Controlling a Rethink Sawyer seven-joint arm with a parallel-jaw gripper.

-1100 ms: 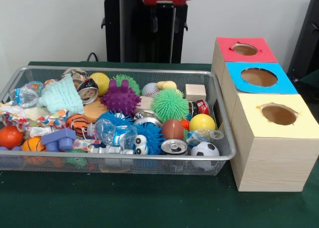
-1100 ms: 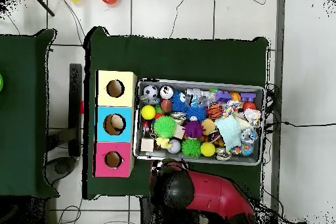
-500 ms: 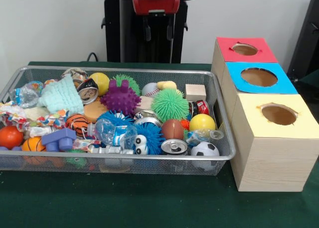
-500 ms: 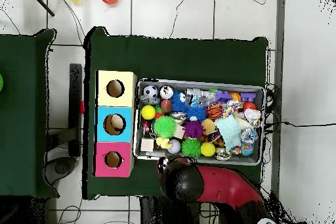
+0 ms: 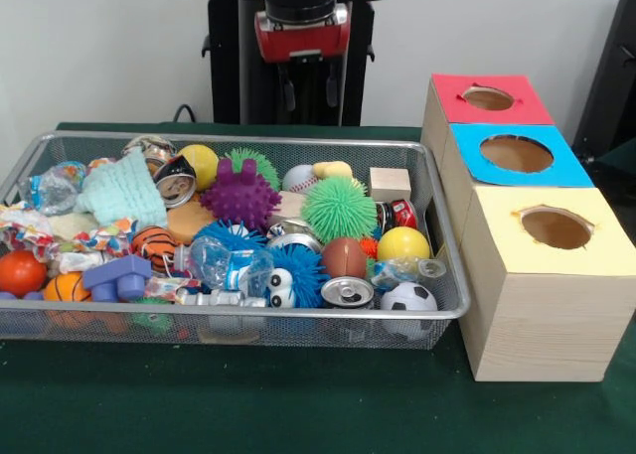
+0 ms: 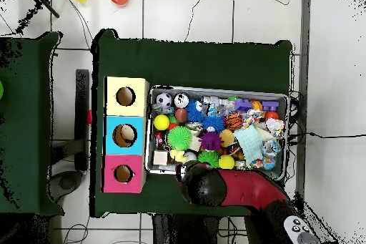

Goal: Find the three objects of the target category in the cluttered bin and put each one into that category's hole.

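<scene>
A wire mesh bin [image 5: 248,316] holds a jumble of toys: a purple spiky ball [image 5: 239,195], a green spiky ball [image 5: 339,208], a yellow ball [image 5: 403,243], a soccer ball [image 5: 408,299], a drink can [image 5: 347,292], a wooden block [image 5: 390,184] and crushed plastic bottles [image 5: 221,262]. To its right stand three wooden boxes with round holes, topped red [image 5: 530,107], blue [image 5: 568,170] and yellow [image 5: 599,247]. My gripper [image 5: 309,90] hangs above the bin's far rim, open and empty. In the overhead view the arm's head [image 6: 206,187] covers the fingers at the bin's [image 6: 287,99] lower edge.
Green cloth covers the table [image 5: 298,404]. The overhead view shows the boxes in a column left of the bin, yellow [image 6: 114,86] at top, blue [image 6: 113,124] in the middle, red [image 6: 113,162] at bottom. Orange balls [image 5: 20,271] and a blue plastic block [image 5: 117,276] fill the bin's left end.
My arm has come down and forward toward the bin's far rim. Everything in the bin lies as before.
</scene>
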